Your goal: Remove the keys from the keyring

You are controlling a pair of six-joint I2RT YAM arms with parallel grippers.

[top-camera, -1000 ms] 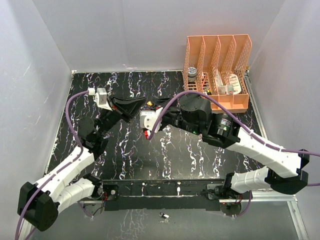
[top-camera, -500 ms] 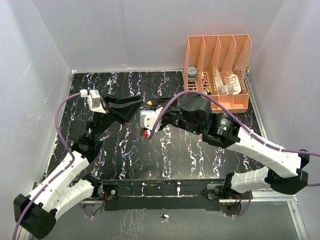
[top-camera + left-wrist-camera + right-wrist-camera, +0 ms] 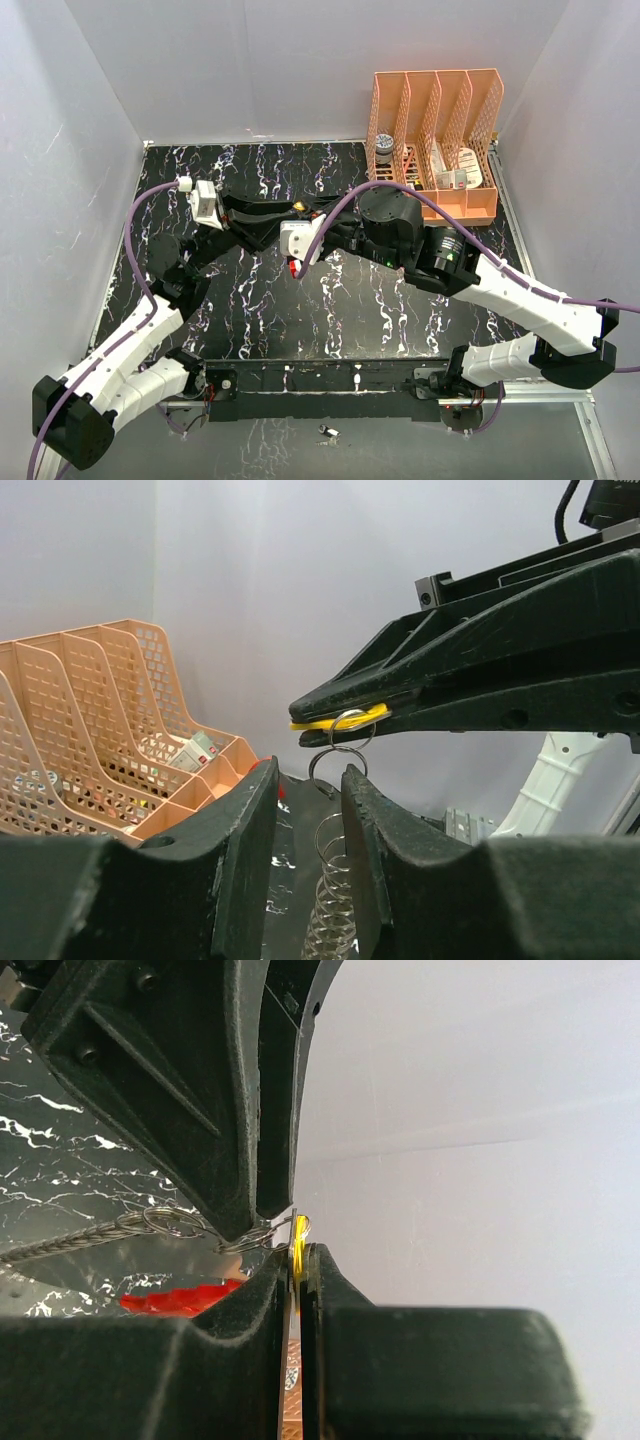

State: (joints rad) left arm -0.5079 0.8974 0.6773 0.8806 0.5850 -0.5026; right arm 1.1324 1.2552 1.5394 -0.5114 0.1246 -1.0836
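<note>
One light, slippery wire keyring (image 3: pixel 313 768) hangs from the yellow key (image 3: pixel 330 721) clamped in the right gripper (image 3: pixel 297 721); the left gripper (image 3: pixel 310 780), jaws apart, straddles its loop, the likely hold.

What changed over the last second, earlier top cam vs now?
The left hand opened, drew back to the left, then came forward again toward the right hand. Its fingers now sit either side of the keyring with a gap. The right hand stayed put, shut on the yellow key.
</note>
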